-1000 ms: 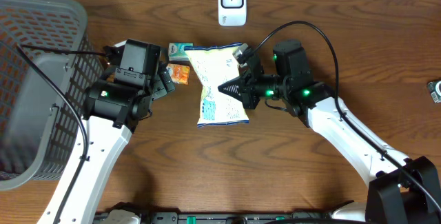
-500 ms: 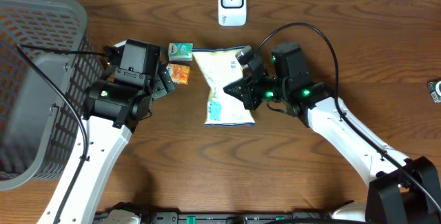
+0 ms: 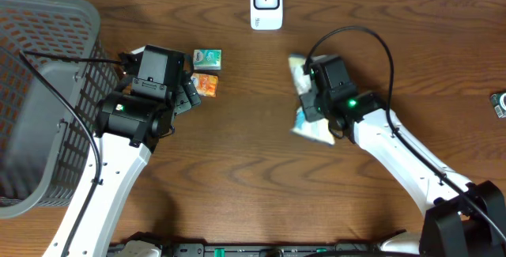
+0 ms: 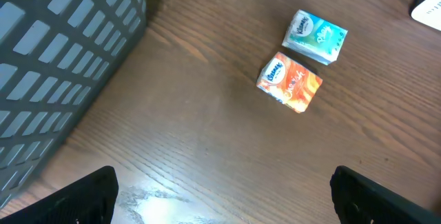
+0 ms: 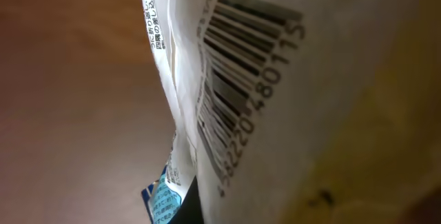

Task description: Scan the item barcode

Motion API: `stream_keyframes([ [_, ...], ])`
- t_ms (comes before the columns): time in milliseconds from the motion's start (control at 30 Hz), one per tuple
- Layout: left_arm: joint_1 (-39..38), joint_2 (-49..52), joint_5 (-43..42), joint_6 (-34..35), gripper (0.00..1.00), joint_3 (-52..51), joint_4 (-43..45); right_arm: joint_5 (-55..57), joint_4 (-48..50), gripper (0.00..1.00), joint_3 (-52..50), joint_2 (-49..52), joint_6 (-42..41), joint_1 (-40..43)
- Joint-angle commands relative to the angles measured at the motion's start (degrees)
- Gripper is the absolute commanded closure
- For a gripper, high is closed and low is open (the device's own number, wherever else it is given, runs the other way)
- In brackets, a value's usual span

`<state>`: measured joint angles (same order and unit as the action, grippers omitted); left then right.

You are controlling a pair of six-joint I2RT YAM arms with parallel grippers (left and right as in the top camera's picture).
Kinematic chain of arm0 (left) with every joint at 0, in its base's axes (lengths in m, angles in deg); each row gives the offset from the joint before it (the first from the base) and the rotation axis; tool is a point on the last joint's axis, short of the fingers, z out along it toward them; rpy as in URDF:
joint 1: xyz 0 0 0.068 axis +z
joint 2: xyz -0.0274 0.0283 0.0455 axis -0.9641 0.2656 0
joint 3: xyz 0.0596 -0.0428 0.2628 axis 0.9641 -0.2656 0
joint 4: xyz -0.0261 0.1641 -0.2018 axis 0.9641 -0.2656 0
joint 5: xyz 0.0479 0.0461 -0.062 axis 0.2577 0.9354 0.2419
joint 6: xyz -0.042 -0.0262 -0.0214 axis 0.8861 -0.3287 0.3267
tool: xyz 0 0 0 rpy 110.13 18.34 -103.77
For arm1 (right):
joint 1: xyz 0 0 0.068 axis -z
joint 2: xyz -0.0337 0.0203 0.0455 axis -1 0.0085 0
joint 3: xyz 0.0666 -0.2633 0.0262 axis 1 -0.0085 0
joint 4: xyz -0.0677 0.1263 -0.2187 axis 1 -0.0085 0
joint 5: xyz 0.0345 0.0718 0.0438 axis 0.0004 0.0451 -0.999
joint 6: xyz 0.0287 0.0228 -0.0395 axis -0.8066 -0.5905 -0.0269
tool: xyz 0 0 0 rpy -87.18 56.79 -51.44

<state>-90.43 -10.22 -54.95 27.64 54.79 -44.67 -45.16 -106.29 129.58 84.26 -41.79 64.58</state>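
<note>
snack bag (image 3: 310,129) now lifted off the surface (image 3: 237,170), tipped on edge right of centre, pinched tight in right jaws, barcode (image 5: 238,86) bared, ready for the scanner (image 3: 266,2); left jaws spread wide, empty.

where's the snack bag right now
Overhead view, right of centre: the snack bag hangs in the right tool, below and right of the white scanner.

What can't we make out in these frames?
- How the right gripper pinches the snack bag: overhead, the wrist covers it; the right wrist view is filled by the bag.
- Bag's front print: overhead, turned edge-on.
- Small object at the right edge: overhead, cut off by the frame.
- White corner: left wrist view, cut off top right.
</note>
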Motion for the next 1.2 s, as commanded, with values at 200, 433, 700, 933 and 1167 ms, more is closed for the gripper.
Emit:
stream_keyframes([
  [200,0.2,0.4,1.0,-0.7,0.02,0.2,-0.2,24.9,-1.1,0.99,5.9,-1.1,7.5,-0.3],
  [433,0.2,0.4,1.0,-0.7,0.02,0.2,-0.2,28.9,-3.3,0.99,5.1,2.0,7.5,1.2],
  [700,0.2,0.4,1.0,-0.7,0.02,0.2,-0.2,28.8,-3.6,0.99,5.1,9.7,7.4,0.4],
  [933,0.2,0.4,1.0,-0.7,0.02,0.2,-0.2,16.7,-1.4,0.69,5.3,10.1,5.3,-7.3],
  [1167,0.2,0.4,1.0,-0.7,0.02,0.2,-0.2,-0.1,6.7,0.32,5.5,10.0,0.9,-12.9],
])
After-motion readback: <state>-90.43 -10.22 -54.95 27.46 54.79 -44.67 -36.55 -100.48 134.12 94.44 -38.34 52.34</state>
